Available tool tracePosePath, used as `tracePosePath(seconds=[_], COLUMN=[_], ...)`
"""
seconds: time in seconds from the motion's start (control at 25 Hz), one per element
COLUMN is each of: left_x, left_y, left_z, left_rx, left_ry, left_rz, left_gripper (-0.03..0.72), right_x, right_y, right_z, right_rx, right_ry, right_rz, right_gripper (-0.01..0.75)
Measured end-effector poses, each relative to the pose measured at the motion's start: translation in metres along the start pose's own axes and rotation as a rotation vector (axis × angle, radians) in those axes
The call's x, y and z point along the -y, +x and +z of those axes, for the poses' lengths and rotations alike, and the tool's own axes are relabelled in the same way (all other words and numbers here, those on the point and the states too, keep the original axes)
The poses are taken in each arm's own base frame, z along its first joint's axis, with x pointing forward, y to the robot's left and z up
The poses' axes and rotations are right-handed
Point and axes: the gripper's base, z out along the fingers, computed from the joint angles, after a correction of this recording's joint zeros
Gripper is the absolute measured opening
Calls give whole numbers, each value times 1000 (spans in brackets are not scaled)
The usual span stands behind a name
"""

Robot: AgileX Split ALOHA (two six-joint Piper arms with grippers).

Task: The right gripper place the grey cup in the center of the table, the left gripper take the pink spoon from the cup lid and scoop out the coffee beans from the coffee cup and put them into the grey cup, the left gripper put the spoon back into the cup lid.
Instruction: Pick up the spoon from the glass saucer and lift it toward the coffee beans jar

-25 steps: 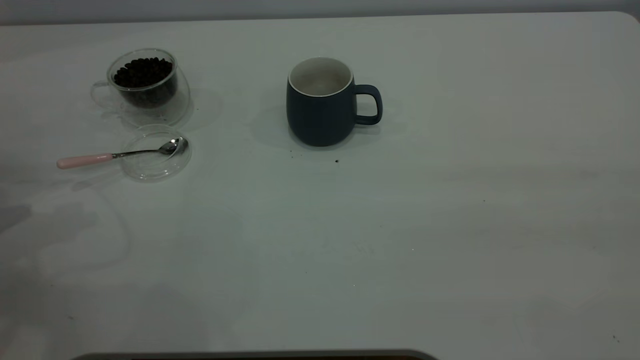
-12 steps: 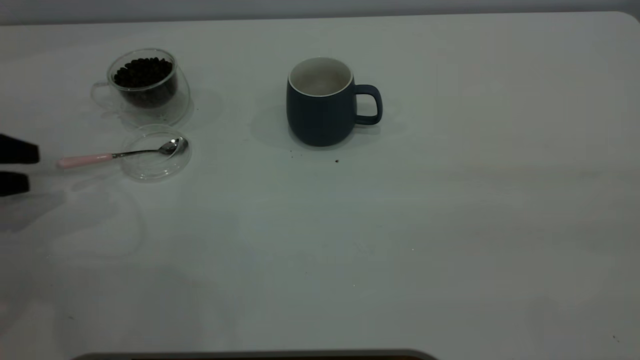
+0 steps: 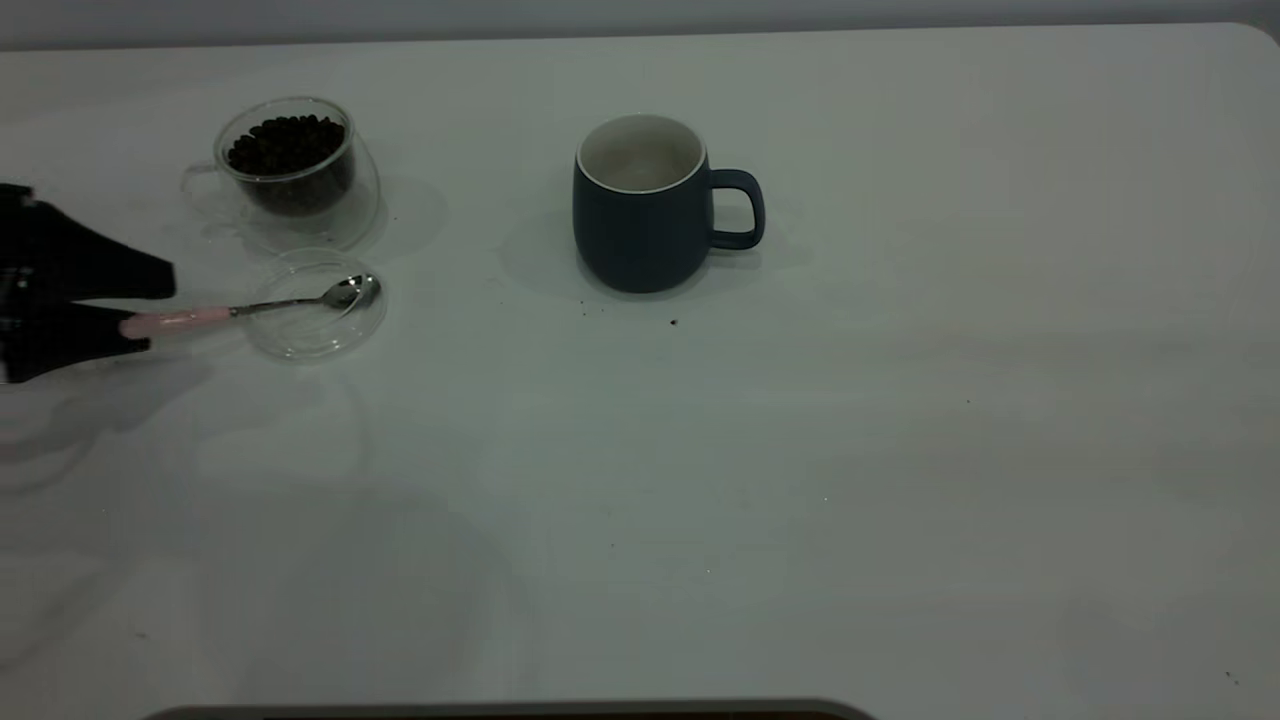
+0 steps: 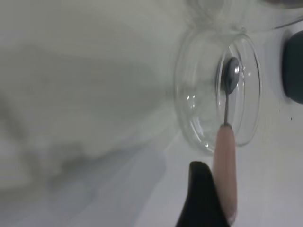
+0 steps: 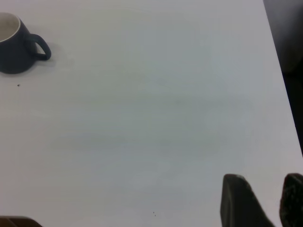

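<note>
Straddling the pink spoon (image 3: 175, 319) handle, left tool (image 3: 140, 311) apparently open.

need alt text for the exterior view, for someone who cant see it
The left gripper reaches in from the table's left edge, its open fingers around the pink spoon handle; the bowl rests in a glass lid. Behind sits a glass cup of coffee beans; a grey cup stands centrally.

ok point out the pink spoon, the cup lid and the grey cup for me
pink spoon (image 3: 185, 318): exterior view, on the pink handle.
cup lid (image 3: 300, 343): exterior view, on the clear glass near its front rim.
grey cup (image 3: 640, 240): exterior view, on the dark outer wall.
</note>
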Motion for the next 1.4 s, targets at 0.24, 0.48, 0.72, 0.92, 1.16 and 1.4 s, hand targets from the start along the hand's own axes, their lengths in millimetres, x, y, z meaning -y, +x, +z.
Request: tracePosePath(seconds=[0.24,0.48,0.72,0.92,1.16,1.4], left_x=[-1,-2,-10,-12,-12,-12], left_y=[0,0,7,11,4,4], left_z=[5,5,11,15,15,15], left_rx=[-7,-5,-22,-20,58,52], left_ry=[-45,-58,-53,-29,-25,-20], left_rz=[4,-5,-55,-71,-88,-99], left_gripper=[592,590,590,590,559,482], right_x=[0,0,0,0,0,0], right_y=[0,0,0,0,0,0], right_z=[0,0,0,0,0,0], right_rx=[0,0,0,0,0,0], right_ry=[0,0,0,0,0,0], right_rz=[1,1,1,1,1,1], right_gripper=[244,244,244,244,244,244])
